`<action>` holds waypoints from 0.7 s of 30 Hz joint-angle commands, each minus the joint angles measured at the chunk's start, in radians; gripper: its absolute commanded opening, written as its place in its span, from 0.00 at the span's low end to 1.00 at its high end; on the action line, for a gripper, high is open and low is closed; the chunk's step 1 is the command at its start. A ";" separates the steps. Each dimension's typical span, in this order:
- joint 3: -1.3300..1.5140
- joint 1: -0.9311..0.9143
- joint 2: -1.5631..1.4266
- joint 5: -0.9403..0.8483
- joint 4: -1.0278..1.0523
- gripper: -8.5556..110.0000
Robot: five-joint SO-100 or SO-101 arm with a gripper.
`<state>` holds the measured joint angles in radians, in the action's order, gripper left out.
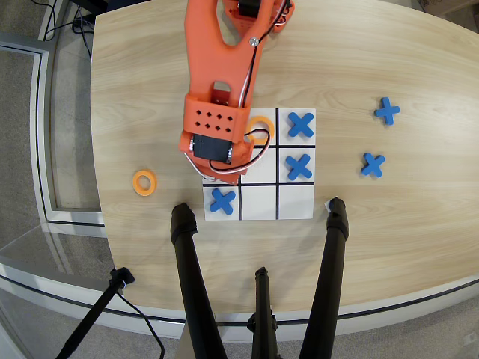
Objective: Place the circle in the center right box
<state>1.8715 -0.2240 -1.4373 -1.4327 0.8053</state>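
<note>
Orange arm: my arm (218, 90) hangs over the left side of the grid (296, 206) in the overhead view. It hides the top left cell and most of the middle left cell.
Box: the box (206, 178) I want is under my wrist. Only a thin white bit shows at its lower edge.
Circle: I cannot see a ring in my grip. One ring (263, 124) peeks out in the top middle cell. A spare ring (144, 182) lies on the table, well left of the grid.
Fingers: hidden under my own body, so I cannot tell if they are spread or pinching.
Done so far: I think I am right above the box, at the putting-down part.
Left to do: let go and lift away, if I do hold a ring.
Shapes: flat orange rings with round holes, flat blue crosses (299, 167).
Table: pale wood (359, 67), smooth, with fine grain.
Grid: white sheet with thin black lines.
</note>
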 commanded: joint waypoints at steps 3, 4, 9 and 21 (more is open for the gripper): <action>-0.005 0.000 0.032 0.008 -0.035 0.07; -0.006 0.003 0.037 0.014 -0.038 0.07; -0.008 0.028 0.058 0.029 -0.060 0.07; -0.009 0.060 0.071 0.058 -0.074 0.07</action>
<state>1.8715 -0.1733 -1.3652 -1.3806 0.7225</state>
